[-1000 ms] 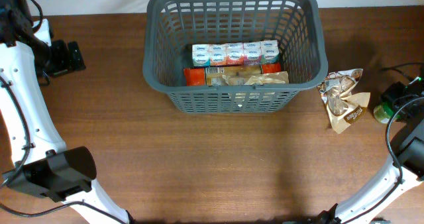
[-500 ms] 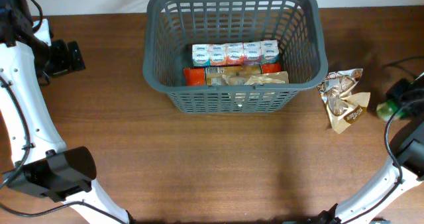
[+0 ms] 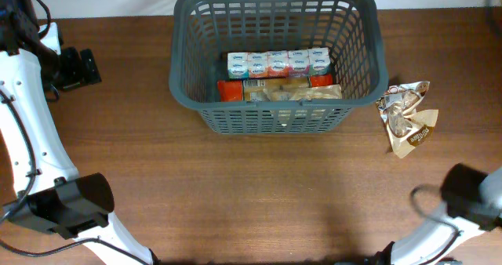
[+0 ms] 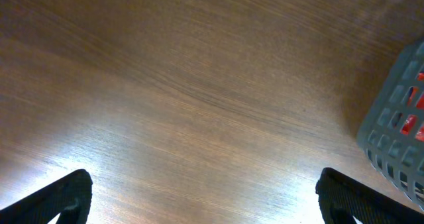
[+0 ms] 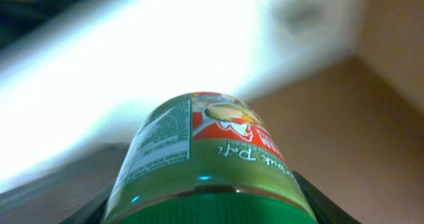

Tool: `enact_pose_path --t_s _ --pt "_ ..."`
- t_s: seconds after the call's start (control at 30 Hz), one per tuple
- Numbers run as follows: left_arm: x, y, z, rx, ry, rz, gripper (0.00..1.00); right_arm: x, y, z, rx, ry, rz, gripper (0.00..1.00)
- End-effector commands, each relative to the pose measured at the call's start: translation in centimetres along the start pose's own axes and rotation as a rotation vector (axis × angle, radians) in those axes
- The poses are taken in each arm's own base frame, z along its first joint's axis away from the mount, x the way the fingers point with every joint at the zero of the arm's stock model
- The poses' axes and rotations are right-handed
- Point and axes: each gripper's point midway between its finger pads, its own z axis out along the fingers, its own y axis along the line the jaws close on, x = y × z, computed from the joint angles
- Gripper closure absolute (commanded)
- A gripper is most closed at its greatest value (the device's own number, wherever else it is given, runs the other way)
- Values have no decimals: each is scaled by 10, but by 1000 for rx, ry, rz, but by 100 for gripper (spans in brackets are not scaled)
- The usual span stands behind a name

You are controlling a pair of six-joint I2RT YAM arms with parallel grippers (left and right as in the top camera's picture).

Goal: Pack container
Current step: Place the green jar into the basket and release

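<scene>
Basket (image 3: pixel 276 117) sits far-centre on surface (image 3: pixel 235 194), packets (image 3: pixel 278 63) inside. Left tool (image 4: pixel 205 199) apart, empty, over bare surface left of basket. Right tool (image 5: pixel 209 207) clamped on green can (image 5: pixel 205 151). Snack bag (image 3: pixel 408 117) just right of basket.

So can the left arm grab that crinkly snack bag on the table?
Probably not. The snack bag lies right of the basket, and the left gripper sits far on the other side, so the basket stands in between.
</scene>
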Motion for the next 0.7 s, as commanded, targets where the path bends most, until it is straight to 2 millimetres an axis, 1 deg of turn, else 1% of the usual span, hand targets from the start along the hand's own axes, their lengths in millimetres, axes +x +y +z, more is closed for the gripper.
enact_pose_path --t_s 0.0,0.03,0.07,0.1,0.13,0.17,0.23,0.3,0.33,0.37,0.4,0.5,0.57,0.63,0.67 --pt "1 -1 -1 11 0 -15 1 11 102 -27 -265 -27 -179 89" --pt "1 -1 -1 11 0 -15 1 22 126 -25 -320 -2 -218 91" --pt "1 -1 -1 11 0 -15 1 30 141 -23 -355 19 -238 91" --pt "1 -1 -1 11 0 -15 1 45 161 -17 -399 63 -260 92" --pt "1 -1 -1 11 0 -15 1 58 177 -10 -430 102 -276 93" --pt "1 -1 -1 11 0 -15 1 74 193 -1 -459 151 -293 93" --pt "1 -1 -1 11 0 -15 1 106 212 26 -448 239 -348 93" --pt "1 -1 -1 11 0 -15 1 136 212 65 -344 316 -399 93" --pt "1 -1 -1 11 0 -15 1 153 208 87 -282 363 -422 94" --pt "1 -1 -1 11 0 -15 1 168 205 103 -248 405 -439 96" --pt "1 -1 -1 11 0 -15 1 192 203 124 -231 474 -447 96" --pt "1 -1 -1 11 0 -15 1 246 199 159 -248 644 -438 96" --pt "1 -1 -1 11 0 -15 1 286 187 184 -213 756 -440 96" --pt "1 -1 -1 11 0 -15 1 304 180 195 -195 807 -441 96" --pt "1 -1 -1 11 0 -15 1 312 177 200 -189 827 -441 94"
